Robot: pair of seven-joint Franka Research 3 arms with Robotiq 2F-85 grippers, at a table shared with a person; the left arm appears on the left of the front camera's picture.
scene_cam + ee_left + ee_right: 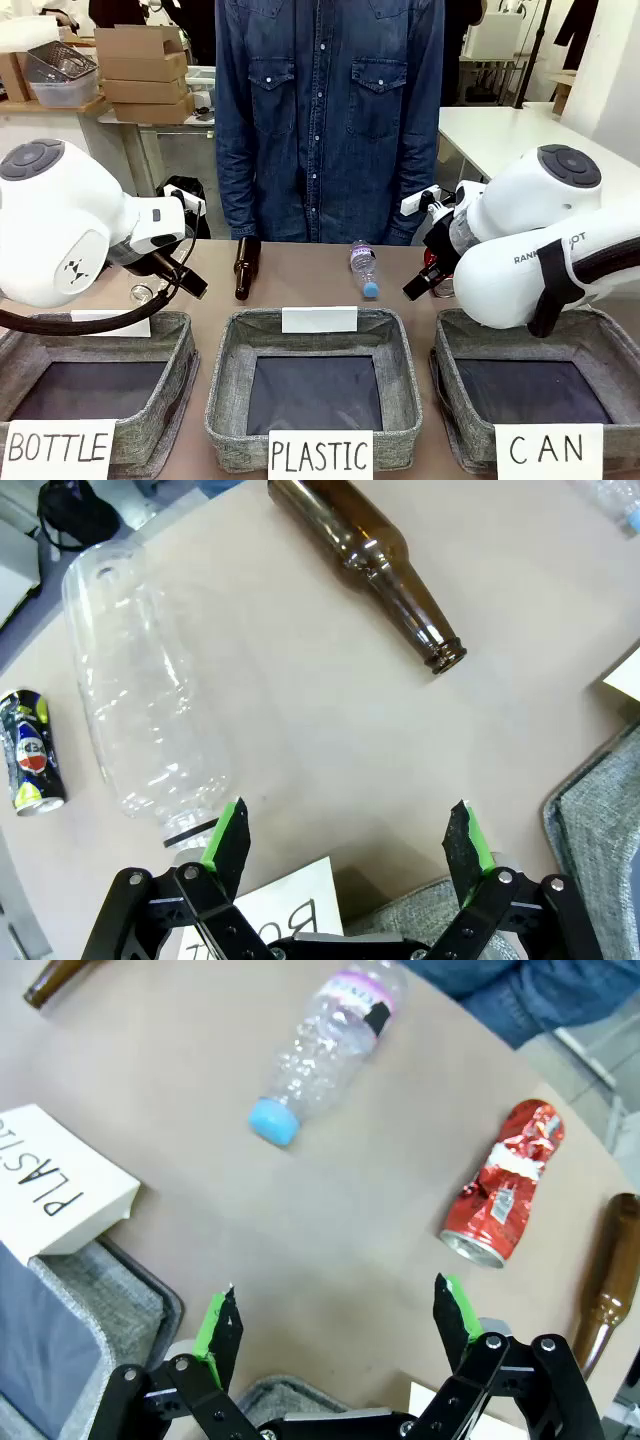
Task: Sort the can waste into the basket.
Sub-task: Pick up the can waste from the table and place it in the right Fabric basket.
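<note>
A dented red can [505, 1185] with white print lies on its side on the table, ahead and to the right of my right gripper [336, 1315], which hangs open above bare tabletop. A dark can [30, 750] with yellow-green print lies at the far left of the left wrist view, well away from my left gripper [345, 835], also open and holding nothing. The grey basket [450, 385] signed "CAN" stands at the front right, below my right arm. From the front, the red can [431, 262] peeks out behind my right gripper [415, 285].
A large clear plastic bottle [140, 700] and a brown glass bottle [375, 560] lie ahead of the left gripper. A small blue-capped plastic bottle [325, 1045] and another brown bottle [605, 1280] lie near the red can. Baskets signed "PLASTIC" [225, 400] and "BOTTLE" [170, 345] stand alongside. A person stands across the table.
</note>
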